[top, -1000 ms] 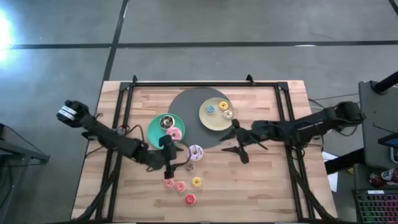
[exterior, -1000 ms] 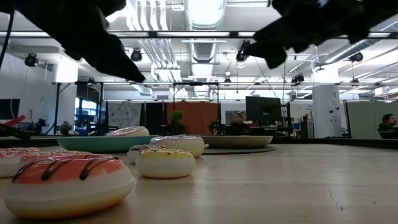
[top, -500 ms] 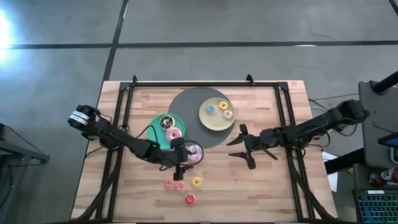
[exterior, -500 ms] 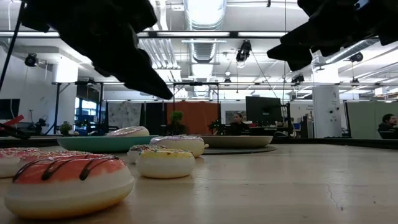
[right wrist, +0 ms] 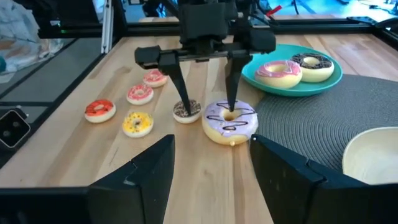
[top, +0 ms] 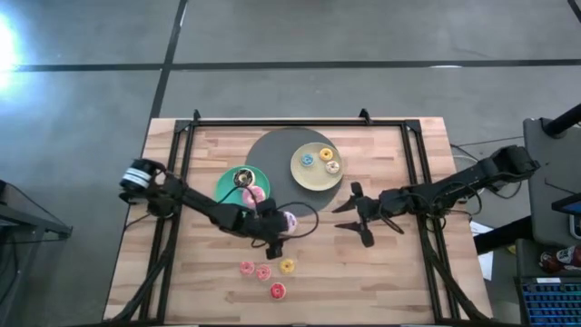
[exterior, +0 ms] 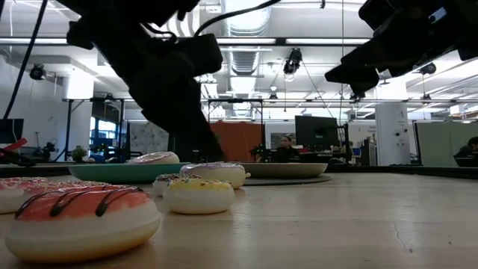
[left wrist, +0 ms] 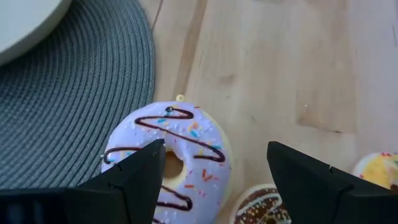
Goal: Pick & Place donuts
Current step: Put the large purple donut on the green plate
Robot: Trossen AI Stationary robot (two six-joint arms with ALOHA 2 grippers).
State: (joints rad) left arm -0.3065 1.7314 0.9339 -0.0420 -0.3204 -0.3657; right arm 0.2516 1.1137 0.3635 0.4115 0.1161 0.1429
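A lilac-iced donut (top: 290, 221) with brown drizzle lies flat on the wood beside the grey mat. My left gripper (top: 272, 233) is open and low over it. In the right wrist view one finger (right wrist: 231, 99) stands at the donut's hole (right wrist: 231, 114). The other finger stands by a tiny brown donut (right wrist: 186, 111). Tiny pink, yellow and red donuts (top: 262, 272) lie nearer the near edge. The teal plate (top: 225, 186) holds a pink and a brown donut. My right gripper (top: 352, 216) hovers open, right of the mat. My left gripper comes from above, pointing down. One finger (left wrist: 144, 171) is at the hole of the lilac donut (left wrist: 186, 140) and the other is outside its rim on the side of the tiny brown donut. Whether either finger touches the donut, I cannot tell.
A pale-yellow plate (top: 304, 177) with tiny donuts sits on the round grey mat (top: 277, 150). Black frame rails run along the table's left, right and far edges. Bare wood lies right of the tiny donuts, toward the near right corner.
My left gripper has moved toward the table's right, from beside the teal plate to over the lilac donut, and has come down toward it. My right gripper drew back slightly toward the right edge, then kept still. The donuts have stayed where they were.
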